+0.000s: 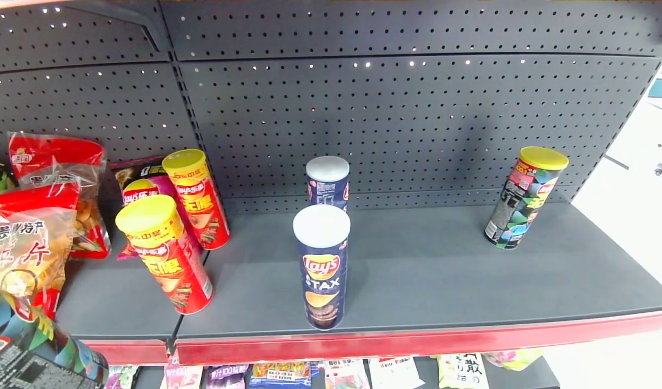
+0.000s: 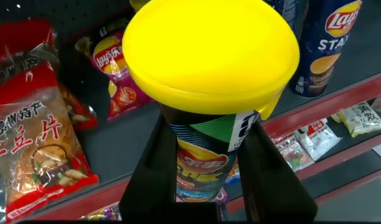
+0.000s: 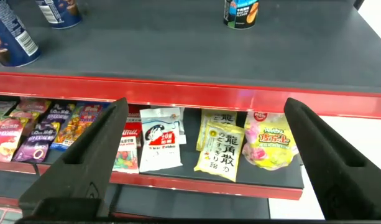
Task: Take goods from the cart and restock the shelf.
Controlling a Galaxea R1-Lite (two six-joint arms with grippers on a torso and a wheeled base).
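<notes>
My left gripper is shut on a black-and-green patterned chip can with a yellow lid. The can stands upright between the black fingers. This held can sits at the lower left corner of the head view, in front of the grey shelf. A matching can stands at the shelf's far right, also seen in the right wrist view. My right gripper is open and holds nothing, level with the shelf's red front edge.
Two blue cans stand mid-shelf, two red cans to their left. Snack bags crowd the left end. Free shelf room lies between the blue cans and the right can. Small packets line the lower shelf.
</notes>
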